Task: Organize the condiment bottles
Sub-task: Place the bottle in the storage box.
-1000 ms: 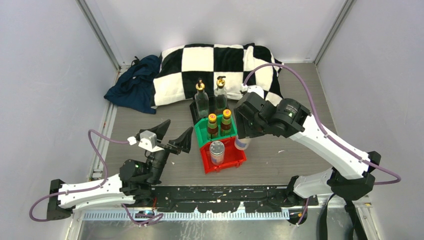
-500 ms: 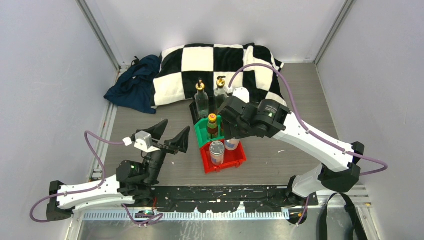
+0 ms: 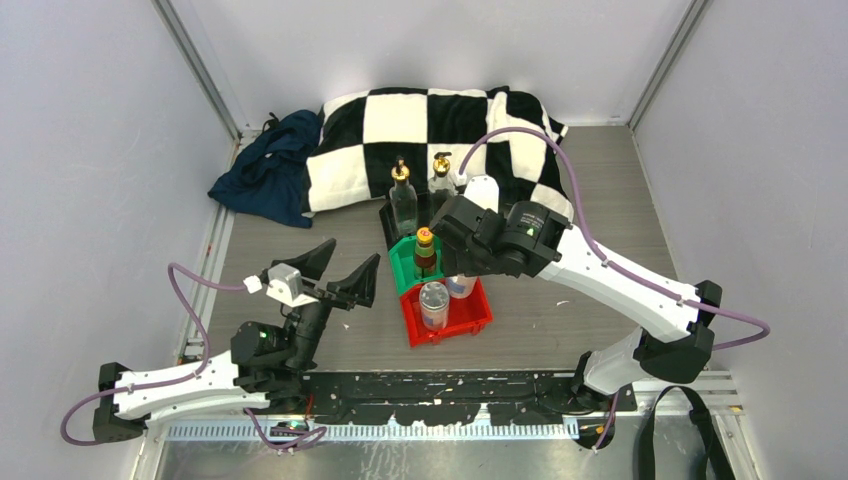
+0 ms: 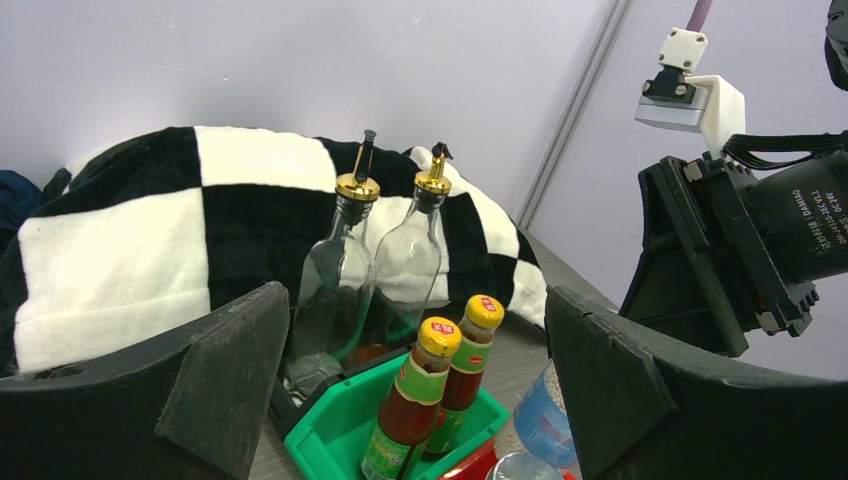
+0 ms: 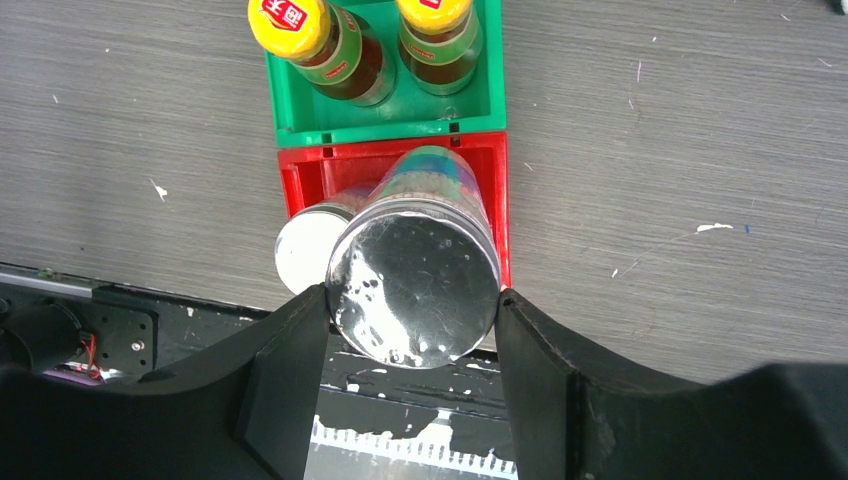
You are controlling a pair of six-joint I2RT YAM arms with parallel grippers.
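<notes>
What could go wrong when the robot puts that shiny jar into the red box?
1. The shaker jar in the right gripper hangs right beside the other jar standing in the red bin. Space looks tight, so they could knock together.
2. It sits close to the bin's right wall, so it might catch the rim and tip.
3. The yellow-capped bottles stand in the green bin just behind; the gripper could bump them.

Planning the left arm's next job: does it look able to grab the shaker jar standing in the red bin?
Doubtful: the right gripper, holding the second jar, hangs over the red bin right beside the standing jar.
</notes>
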